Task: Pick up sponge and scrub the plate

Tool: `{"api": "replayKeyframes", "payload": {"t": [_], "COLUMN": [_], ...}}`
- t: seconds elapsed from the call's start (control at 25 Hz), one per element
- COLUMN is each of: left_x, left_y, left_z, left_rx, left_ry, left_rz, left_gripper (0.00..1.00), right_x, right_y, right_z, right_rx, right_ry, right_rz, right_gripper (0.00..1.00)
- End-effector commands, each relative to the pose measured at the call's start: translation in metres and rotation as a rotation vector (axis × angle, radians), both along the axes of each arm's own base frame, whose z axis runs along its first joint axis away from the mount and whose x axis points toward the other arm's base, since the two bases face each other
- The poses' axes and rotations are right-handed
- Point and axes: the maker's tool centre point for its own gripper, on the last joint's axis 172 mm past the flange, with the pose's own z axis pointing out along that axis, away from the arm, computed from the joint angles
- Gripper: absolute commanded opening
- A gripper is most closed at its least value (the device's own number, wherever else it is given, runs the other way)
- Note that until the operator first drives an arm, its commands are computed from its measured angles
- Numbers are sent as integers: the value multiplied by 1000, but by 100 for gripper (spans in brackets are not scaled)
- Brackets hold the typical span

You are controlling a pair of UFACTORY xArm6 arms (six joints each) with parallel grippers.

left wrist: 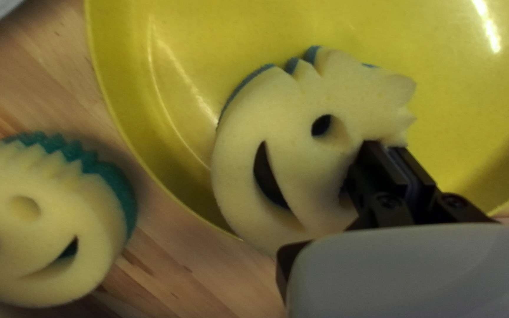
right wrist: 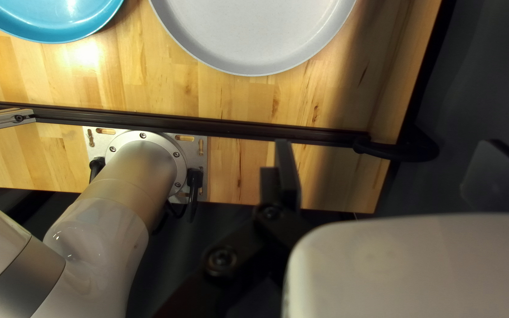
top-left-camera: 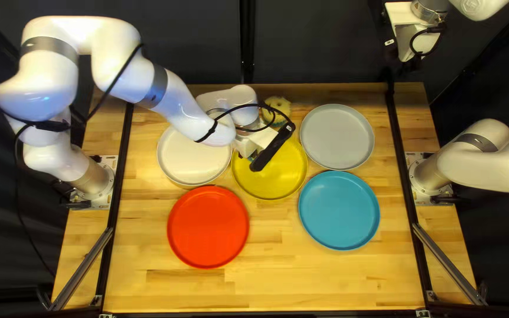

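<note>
My left gripper (top-left-camera: 261, 140) is over the yellow plate (top-left-camera: 284, 175), with its fingers hidden in the top left view. In the left wrist view my left gripper (left wrist: 386, 148) pinches the edge of a smiling cream sponge (left wrist: 298, 121) between its fingers. The held sponge, teal on its underside, overlaps the rim of the yellow plate (left wrist: 472, 70). A second smiling sponge (left wrist: 54, 206) lies on the wood beside the plate; it is the round sponge (top-left-camera: 277, 111) at the plate's far side. My right gripper (top-left-camera: 409, 40) is up beyond the table's far edge. In the right wrist view my right gripper (right wrist: 391, 156) stands open and empty.
A white plate (top-left-camera: 187, 159) and a red plate (top-left-camera: 208, 227) lie at the left of the top left view. Right of the yellow plate are a grey plate (top-left-camera: 337, 136) and a blue plate (top-left-camera: 339, 210). Black rails (top-left-camera: 405, 165) run along both sides.
</note>
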Motion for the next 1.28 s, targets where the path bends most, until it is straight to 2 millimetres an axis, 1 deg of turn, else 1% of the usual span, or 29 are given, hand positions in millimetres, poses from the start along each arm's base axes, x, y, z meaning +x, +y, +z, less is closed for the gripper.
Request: {"api": "replayKeyframes", "payload": {"t": [0.04,0.08,0.12,0.2,0.32,0.4,0.48,0.56,0.64,0.68,0.72,0.76,0.84,0.88,0.92,1.12,1.28], "left_x": [31,37,47,62,78,84,84,76,56,53,39,35,16,13,4,-14,-19], "left_y": [2,3,4,3,-1,-4,-6,-9,-14,-14,-15,-15,-17,-17,-17,-24,-26], "left_z": [-4,-4,-4,-3,-3,-4,-6,-6,-4,-3,-3,-3,-4,-4,-5,-3,-4], "left_rx": [2,2,4,7,13,15,16,15,15,15,14,13,12,12,11,12,12], "left_ry": [-9,-11,-16,-24,-33,-36,-38,-37,-33,-31,-28,-26,-17,-15,-10,4,11], "left_rz": [-12,-15,-20,-29,-46,-57,-65,-69,-67,-65,-59,-57,-46,-43,-36,-21,-18], "left_gripper": [0,0,0,0,0,0,0,0,0,0,0,0,0,0,0,0,0], "right_x": [0,0,0,0,0,0,0,0,0,0,0,0,0,0,0,0,0], "right_y": [0,0,0,0,0,0,0,0,0,0,0,0,0,0,0,0,0], "right_z": [0,0,0,0,0,0,0,0,0,0,0,0,0,0,0,0,0], "right_rx": [0,0,0,0,0,0,0,0,0,0,0,0,0,0,0,0,0], "right_ry": [0,0,0,0,0,0,0,0,0,0,0,0,0,0,0,0,0], "right_rz": [0,0,0,0,0,0,0,0,0,0,0,0,0,0,0,0,0], "right_gripper": [100,100,100,100,100,100,100,100,100,100,100,100,100,100,100,100,100]}}
